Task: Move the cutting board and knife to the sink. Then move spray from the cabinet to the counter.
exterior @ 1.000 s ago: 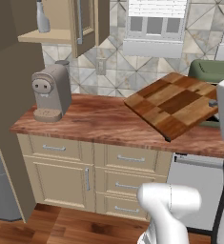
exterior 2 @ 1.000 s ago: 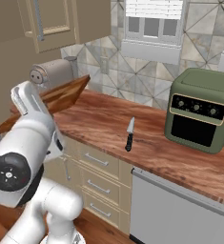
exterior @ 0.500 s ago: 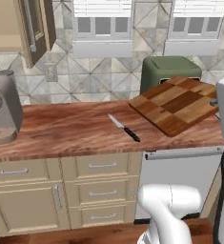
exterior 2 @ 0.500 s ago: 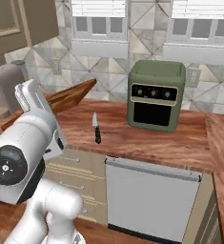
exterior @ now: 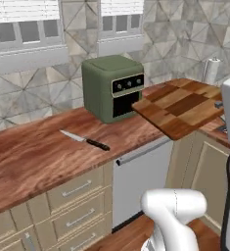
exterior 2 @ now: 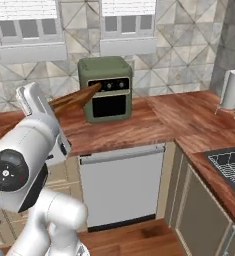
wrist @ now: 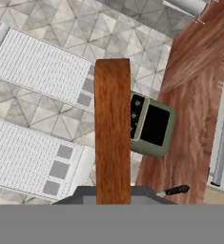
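We carry the cutting board [exterior: 180, 107] clear of the counter [exterior: 33, 157], tilted, in front of the green oven [exterior: 112, 86]. The hand view shows the cutting board edge-on; the jaws are closed on it. The knife [exterior: 84, 140] lies flat on the counter near its front edge, left of the oven, handle toward the dishwasher [exterior 2: 123, 186].
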Motion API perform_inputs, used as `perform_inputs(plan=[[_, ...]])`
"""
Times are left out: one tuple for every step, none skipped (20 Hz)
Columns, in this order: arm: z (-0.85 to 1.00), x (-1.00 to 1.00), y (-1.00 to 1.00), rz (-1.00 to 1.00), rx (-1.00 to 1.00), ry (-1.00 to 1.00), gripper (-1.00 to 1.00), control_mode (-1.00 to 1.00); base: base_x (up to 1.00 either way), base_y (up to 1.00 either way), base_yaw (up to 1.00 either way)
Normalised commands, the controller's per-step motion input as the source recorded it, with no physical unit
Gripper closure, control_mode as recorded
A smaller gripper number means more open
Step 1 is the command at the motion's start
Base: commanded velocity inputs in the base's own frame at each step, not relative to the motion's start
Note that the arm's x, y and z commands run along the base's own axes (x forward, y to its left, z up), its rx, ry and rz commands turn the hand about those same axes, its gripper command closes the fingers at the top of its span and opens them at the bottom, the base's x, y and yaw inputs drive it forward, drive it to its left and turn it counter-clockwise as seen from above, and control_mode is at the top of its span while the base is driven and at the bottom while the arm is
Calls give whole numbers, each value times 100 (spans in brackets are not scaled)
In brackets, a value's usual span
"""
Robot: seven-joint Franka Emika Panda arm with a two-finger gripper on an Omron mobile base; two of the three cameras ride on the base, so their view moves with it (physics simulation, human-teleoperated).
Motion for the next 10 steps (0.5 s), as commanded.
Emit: perform_inputs(plan=[[0, 0, 0, 0, 0, 0, 100, 100, -19, 57, -76], [0, 0, 0, 0, 0, 0, 100, 100, -20, 54, -77], [0, 0, 0, 0, 0, 0, 100, 100, -20, 50, -77], [0, 0, 0, 0, 0, 0, 100, 100, -16, 47, -77], [0, 0, 0, 0, 0, 0, 100, 100, -14, 43, -78], [0, 0, 0, 0, 0, 0, 100, 100, -12, 37, -79], [0, 0, 0, 0, 0, 0, 100, 100, -15, 31, -79], [0, 0, 0, 0, 0, 0, 100, 100, -16, 14, -78], [0, 0, 0, 0, 0, 0, 100, 100, -9, 0, -76], [0, 0, 0, 0, 0, 0, 100, 100, 0, 0, -73]])
